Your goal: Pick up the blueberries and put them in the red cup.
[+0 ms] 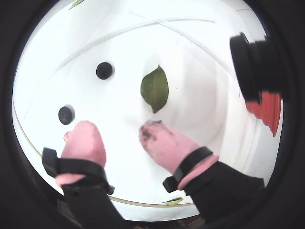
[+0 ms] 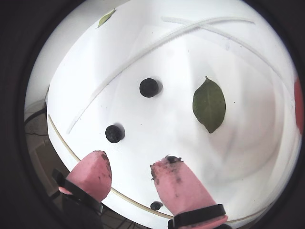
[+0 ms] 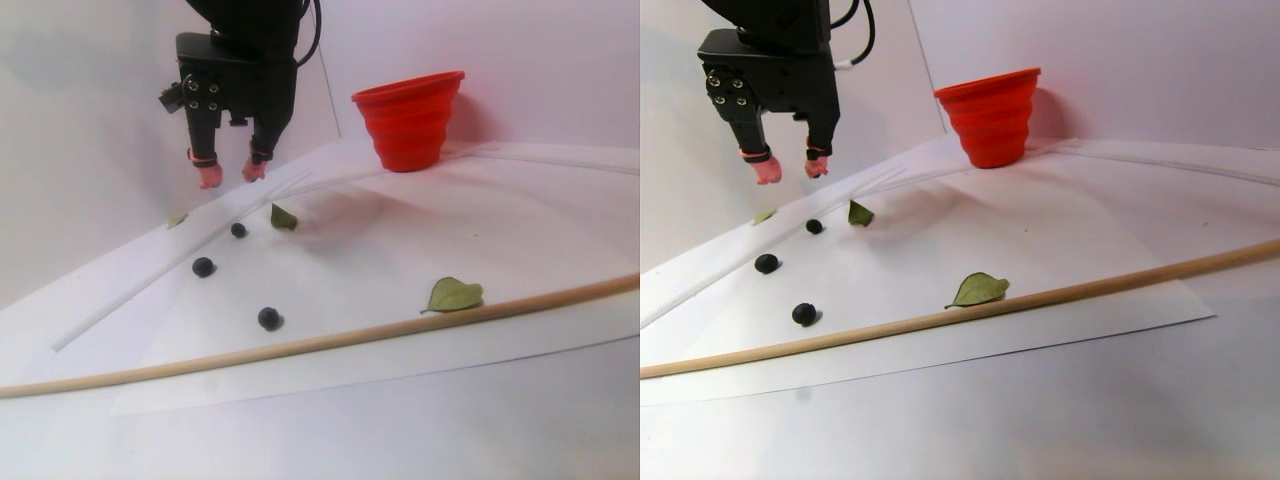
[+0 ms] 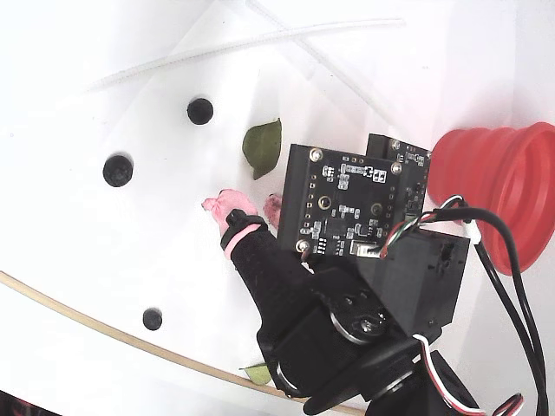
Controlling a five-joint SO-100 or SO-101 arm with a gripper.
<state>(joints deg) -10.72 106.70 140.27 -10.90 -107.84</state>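
Red cup (image 3: 408,118) upright at the sheet's far edge, well apart from the fruit. Gripper (image 3: 231,173) raised above the sheet, pink fingertips (image 1: 83,139) spread apart, nothing held. Green leaf (image 1: 155,88) flat just beyond the tips. Three blueberries (image 4: 118,170) loose on the white sheet (image 3: 420,240), one near the wooden rod (image 3: 300,346).

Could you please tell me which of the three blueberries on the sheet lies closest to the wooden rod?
The blueberry lying alone at the lower left in the fixed view, just above the wooden rod; the other two blueberries sit farther up, nearer the leaf.
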